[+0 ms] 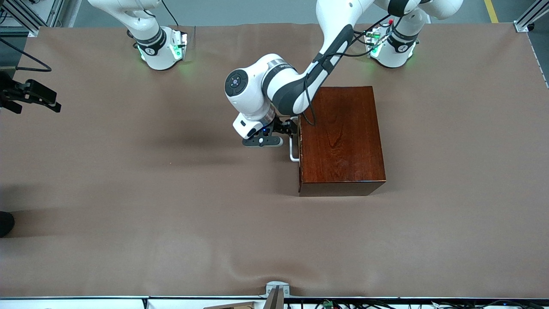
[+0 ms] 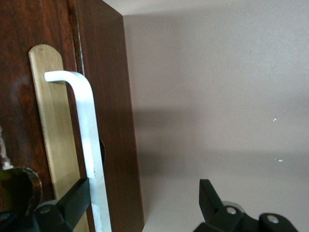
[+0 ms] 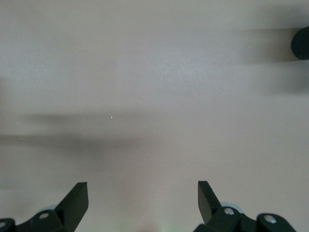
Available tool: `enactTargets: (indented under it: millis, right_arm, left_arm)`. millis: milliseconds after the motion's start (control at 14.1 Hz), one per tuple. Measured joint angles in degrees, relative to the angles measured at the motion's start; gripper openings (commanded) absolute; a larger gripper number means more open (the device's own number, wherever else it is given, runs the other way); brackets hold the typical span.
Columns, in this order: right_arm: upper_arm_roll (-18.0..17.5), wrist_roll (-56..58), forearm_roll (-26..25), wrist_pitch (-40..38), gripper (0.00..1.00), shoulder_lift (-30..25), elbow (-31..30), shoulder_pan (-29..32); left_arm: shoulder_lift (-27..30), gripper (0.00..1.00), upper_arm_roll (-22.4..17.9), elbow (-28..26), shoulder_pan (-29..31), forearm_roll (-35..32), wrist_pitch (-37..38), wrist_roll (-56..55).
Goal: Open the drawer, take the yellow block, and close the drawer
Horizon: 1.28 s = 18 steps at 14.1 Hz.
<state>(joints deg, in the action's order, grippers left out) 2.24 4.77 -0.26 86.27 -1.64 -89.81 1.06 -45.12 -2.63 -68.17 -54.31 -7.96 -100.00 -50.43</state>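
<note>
Drawer [image 1: 300,146] sitting shut in dark reddish-brown wooden box [image 1: 341,139], box resting on tabletop [image 1: 171,206] toward left arm's end, nearer robots' edge than camera edge. Left hand [image 1: 288,127] reaching at white handle [image 2: 89,145], fingers spread wide, 1 finger [image 2: 77,198] lying against bar, nothing clamped. Right hand [image 3: 142,198] hanging over tabletop edge at right arm's end, waiting, fingers wide apart, gripping nothing. Yellow block not showing.
</note>
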Motion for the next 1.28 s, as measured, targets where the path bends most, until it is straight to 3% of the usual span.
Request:
enactTargets:
  millis: [923,1278]
  right_arm:
    - [0.0,-0.76,0.05,-0.04,1.0,0.0,0.0,0.0]
    - [-0.27,-0.78,1.88,-0.06,1.0,0.0,0.0,-0.01]
  left_arm:
    - [-0.85,1.0,-0.01,0.01,0.15,0.02,0.01,-2.54]
    - [-0.85,1.0,0.34,0.32,-0.06,1.17,-3.21,-5.89]
